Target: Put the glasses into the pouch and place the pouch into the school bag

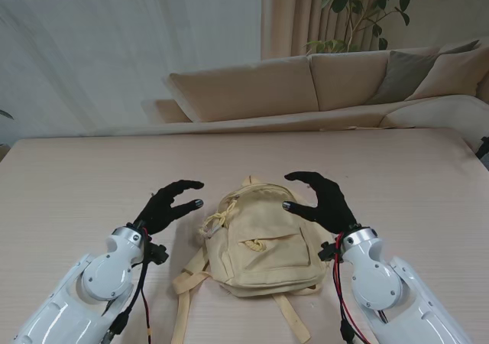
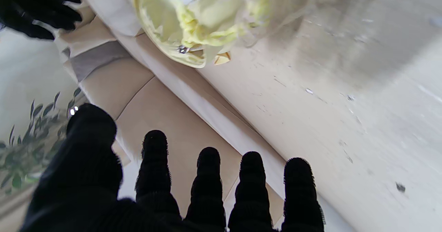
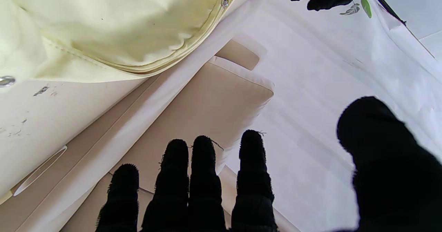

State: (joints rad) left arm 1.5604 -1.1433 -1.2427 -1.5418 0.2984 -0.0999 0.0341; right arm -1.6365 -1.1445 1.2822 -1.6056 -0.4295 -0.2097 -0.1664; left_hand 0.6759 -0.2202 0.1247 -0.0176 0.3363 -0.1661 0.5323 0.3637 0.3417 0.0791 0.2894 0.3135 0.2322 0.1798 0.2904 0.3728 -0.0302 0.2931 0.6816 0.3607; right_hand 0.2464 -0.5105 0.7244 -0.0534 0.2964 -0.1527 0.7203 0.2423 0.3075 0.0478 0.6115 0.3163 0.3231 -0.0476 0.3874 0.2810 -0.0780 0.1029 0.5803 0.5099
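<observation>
Pale wood table [image 1: 92, 168] — beige sofa [image 1: 321, 84], white curtain [image 1: 114, 38] behind.

Pale wooden table [image 1: 84, 168], beige sofa [image 1: 321, 84] beyond, leafy plant [image 1: 367, 8] behind it, perhaps a curtain [image 1: 114, 46].

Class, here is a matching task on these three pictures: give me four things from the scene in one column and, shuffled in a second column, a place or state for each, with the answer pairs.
Things
1. school bag
2. left hand
3. right hand
4. sofa

Places or states
A. open, to the right of the bag
B. beyond the far edge of the table
C. lying flat between the two hands
D. open, to the left of the bag

Pairs: 1-C, 2-D, 3-A, 4-B
</observation>
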